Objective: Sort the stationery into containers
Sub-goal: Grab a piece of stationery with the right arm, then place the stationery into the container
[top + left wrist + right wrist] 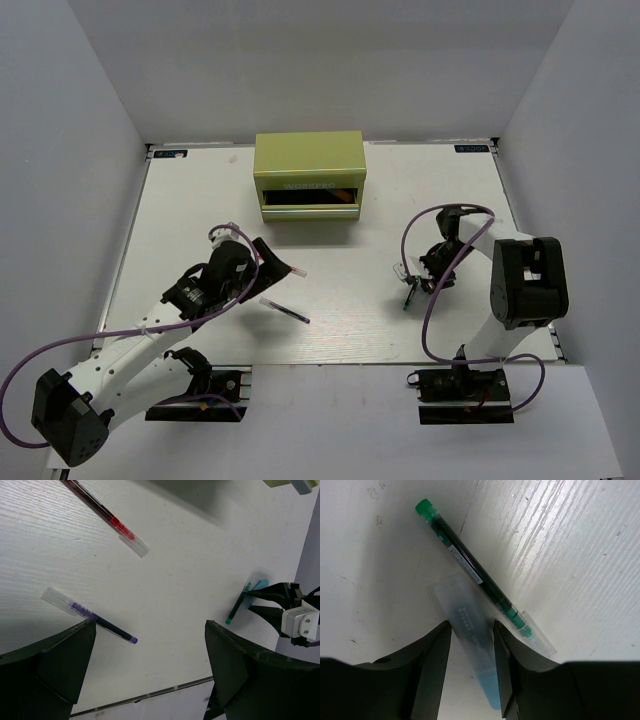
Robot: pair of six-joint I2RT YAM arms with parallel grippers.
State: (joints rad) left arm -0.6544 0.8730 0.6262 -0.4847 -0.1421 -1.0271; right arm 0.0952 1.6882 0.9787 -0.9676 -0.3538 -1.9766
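Observation:
The olive-green chest (309, 160) stands at the back middle with one drawer (310, 197) pulled open. My left gripper (260, 263) is open and empty above the table; in its wrist view (150, 625) a purple pen (90, 615) lies by the left finger and a red-dark pen (106, 518) lies farther off. My right gripper (414, 280) is down at the table, its jaws closing around a light-blue marker (470, 625) that lies flat. A green pen (470, 570) lies touching the marker beside the right finger. The other markers are out of view.
The purple pen (286, 311) and red-dark pen (284, 266) lie in front of the left gripper. The green pen (408, 297) lies at the right gripper. White walls close the table on three sides. Purple cables loop off both arms.

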